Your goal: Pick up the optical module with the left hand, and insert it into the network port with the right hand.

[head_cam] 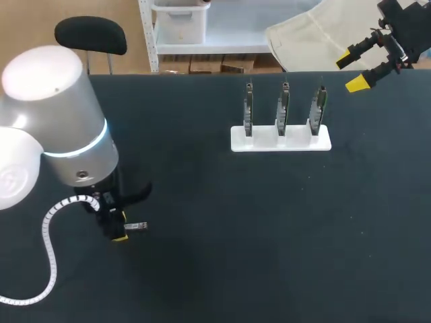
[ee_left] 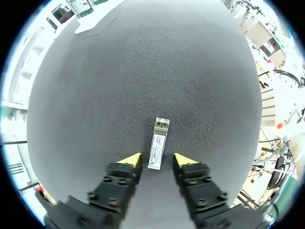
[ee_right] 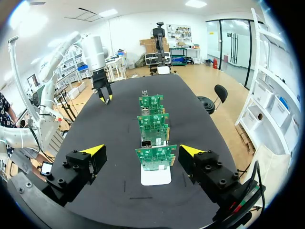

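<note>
Left wrist view: the left gripper (ee_left: 156, 161) hangs low over the black table (ee_left: 143, 71) with its two yellow tips spread. The optical module (ee_left: 157, 143) lies flat between them with a sliver of table showing on either side, so the fingers are released and grip nothing. The module's metal end with the two openings points away from the gripper, and its labelled body runs back toward the wrist.

In the head view the same gripper (head_cam: 118, 231) sits under the bulky left arm (head_cam: 60, 128) at the table's near left, and the module (head_cam: 137, 227) pokes out beside it. Well apart, across a stretch of table toward the far right, a white stand (head_cam: 281, 140) holds three green circuit boards (head_cam: 283, 108) upright in a row. The right gripper (head_cam: 351, 71) hovers beyond the stand by the far edge, fingers wide apart and holding nothing.

In the right wrist view the boards line up one behind another ahead of that gripper (ee_right: 142, 150), and the nearest partly screens the two behind it.
</note>
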Motion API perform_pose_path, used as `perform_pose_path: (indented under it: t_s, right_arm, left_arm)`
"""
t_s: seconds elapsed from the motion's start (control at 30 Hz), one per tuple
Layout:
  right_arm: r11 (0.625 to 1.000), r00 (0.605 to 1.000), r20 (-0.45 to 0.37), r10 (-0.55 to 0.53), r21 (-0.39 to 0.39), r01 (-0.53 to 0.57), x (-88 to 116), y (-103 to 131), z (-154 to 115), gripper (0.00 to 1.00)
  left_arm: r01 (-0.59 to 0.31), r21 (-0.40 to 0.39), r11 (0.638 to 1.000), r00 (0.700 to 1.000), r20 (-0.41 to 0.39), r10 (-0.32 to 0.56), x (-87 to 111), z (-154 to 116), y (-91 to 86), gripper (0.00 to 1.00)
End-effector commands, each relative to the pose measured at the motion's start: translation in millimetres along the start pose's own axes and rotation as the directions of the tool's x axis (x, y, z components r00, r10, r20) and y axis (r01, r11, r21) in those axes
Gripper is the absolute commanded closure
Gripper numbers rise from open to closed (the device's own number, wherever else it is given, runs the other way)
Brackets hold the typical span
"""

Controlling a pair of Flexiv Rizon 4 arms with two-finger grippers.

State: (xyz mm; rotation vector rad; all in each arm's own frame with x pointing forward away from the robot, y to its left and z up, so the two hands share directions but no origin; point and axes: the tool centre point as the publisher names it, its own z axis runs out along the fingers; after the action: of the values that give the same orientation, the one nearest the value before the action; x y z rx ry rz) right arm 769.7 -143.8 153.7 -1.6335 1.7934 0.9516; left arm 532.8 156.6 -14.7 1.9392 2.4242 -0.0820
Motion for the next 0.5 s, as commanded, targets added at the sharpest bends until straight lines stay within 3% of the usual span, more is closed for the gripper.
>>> perform_pose_path:
  t_s: [0.03,0.3,0.5]
  right_arm:
    - [1.0,1.0,0.0,0.0,-0.001,0.0,-0.1,-0.9,0.3,0.0]
    - [1.0,1.0,0.0,0.0,-0.001,0.0,-0.1,-0.9,0.3,0.0]
    - [1.0,1.0,0.0,0.0,-0.001,0.0,-0.1,-0.9,0.3,0.0]
  left_arm:
    - [0.002,0.003,1.0,1.0,0.0,-0.002,1.4,0.3,-0.1,1.0]
    - [0.002,0.004,1.0,1.0,0.002,-0.002,2.8,-0.3,0.6,1.0]
    - [0.042,-0.009,0.999,0.998,0.041,-0.041,-0.8,-13.6,14.4,1.0]
